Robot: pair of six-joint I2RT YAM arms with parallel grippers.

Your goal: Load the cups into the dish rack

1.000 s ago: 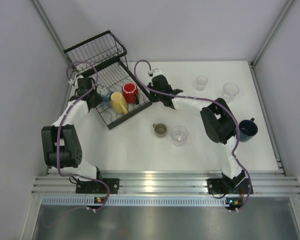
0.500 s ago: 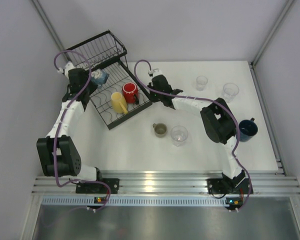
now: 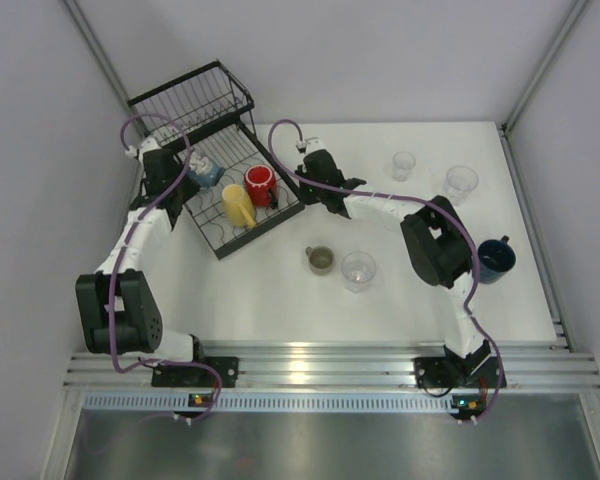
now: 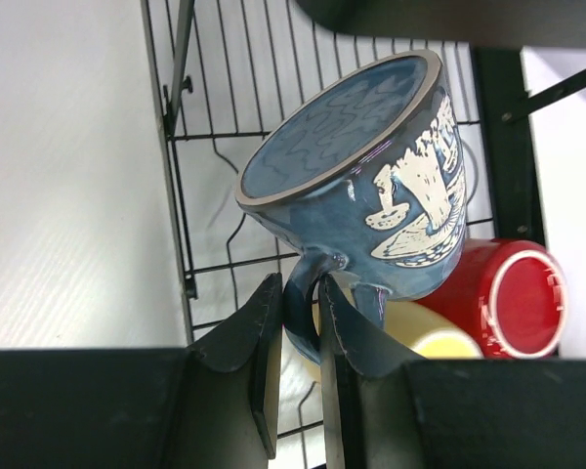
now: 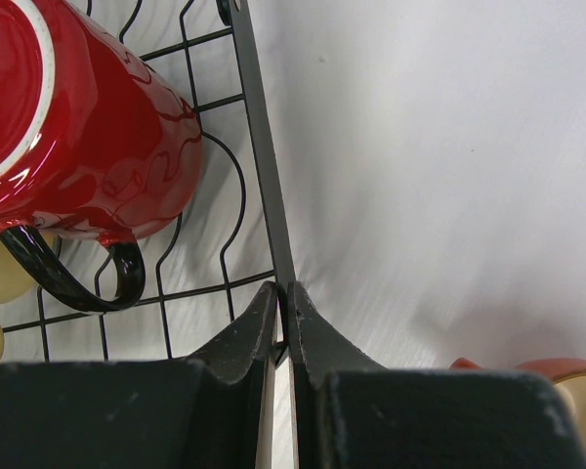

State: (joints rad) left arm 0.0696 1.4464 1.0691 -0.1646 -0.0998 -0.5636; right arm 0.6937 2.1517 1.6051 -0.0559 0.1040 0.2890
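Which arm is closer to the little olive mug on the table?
Right. The right fingers pinch the dish rack edge just beyond the olive mug; the left fingers hold a blue mug over the rack, farther away.

The red mug is glossy glazed, the blue mug satin, the dish rack smooth black wire.

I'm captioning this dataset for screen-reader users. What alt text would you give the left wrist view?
The left arm's jaws pinch the handle of a blue patterned mug, held tilted over the black wire dish rack. A red mug and a yellow mug sit in the rack just beyond it.
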